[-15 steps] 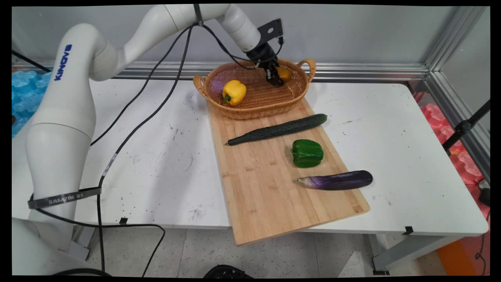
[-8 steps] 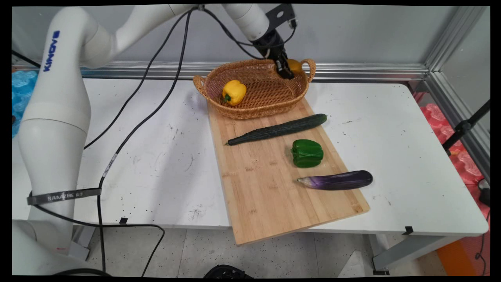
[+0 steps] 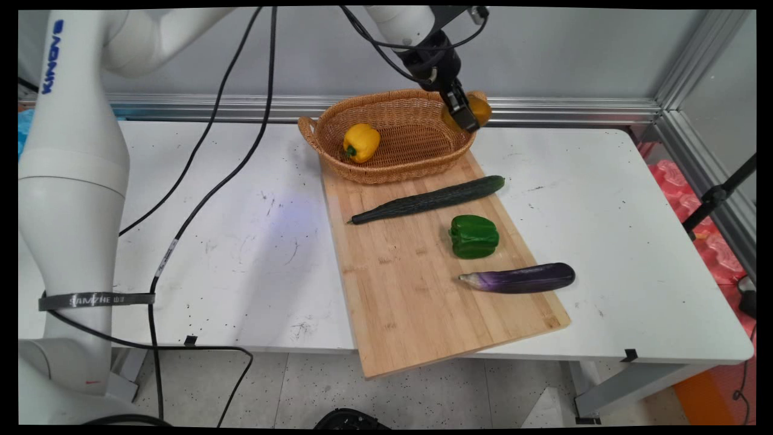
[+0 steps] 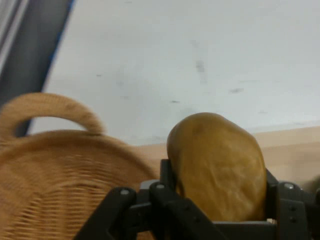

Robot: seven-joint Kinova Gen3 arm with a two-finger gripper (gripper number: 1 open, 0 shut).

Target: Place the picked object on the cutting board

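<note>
My gripper [image 3: 466, 116] is shut on a yellow-brown potato [image 3: 479, 110] and holds it in the air over the right rim of the wicker basket [image 3: 386, 168]. In the hand view the potato [image 4: 217, 162] fills the space between the fingers [image 4: 167, 187], with the basket's rim and handle [image 4: 47, 107] below left. A yellow bell pepper [image 3: 361, 142] lies inside the basket at its left side.
A wooden cutting board [image 3: 416, 290] runs from the basket toward the table's near edge. On it lie a dark cucumber [image 3: 429, 199], a green bell pepper [image 3: 474, 236] and a purple eggplant [image 3: 519, 278]. Black cables [image 3: 199, 151] hang over the table's left half.
The gripper has risen out of the basket with the potato and moved right, from inside the basket to above its right rim.
</note>
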